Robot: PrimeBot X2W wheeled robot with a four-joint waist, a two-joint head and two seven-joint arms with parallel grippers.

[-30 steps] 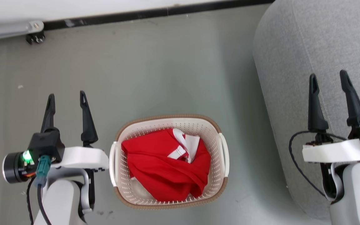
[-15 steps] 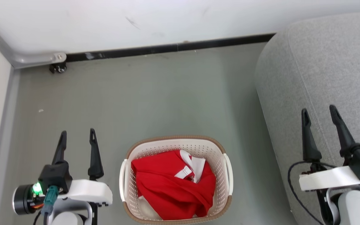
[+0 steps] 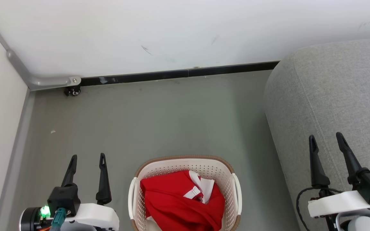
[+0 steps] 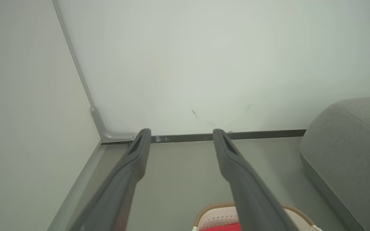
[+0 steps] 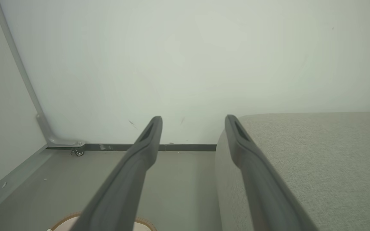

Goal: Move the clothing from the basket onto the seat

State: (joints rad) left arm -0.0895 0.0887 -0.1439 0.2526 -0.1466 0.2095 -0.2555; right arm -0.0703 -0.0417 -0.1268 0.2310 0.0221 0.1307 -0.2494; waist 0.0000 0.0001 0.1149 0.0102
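Both wide open and empty, the left gripper (image 3: 88, 155) and right gripper (image 3: 325, 134) flank the basket (image 3: 185, 158) holding the clothing (image 3: 178, 205); better to reach inward, pinch a thick fold, and lift towards the seat (image 3: 332, 96) by the right gripper.

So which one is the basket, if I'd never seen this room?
Find the big grey seat on the right. On the floor left of it stands the basket. It alone is cream perforated plastic with a brown rim, and red clothing lies in it.
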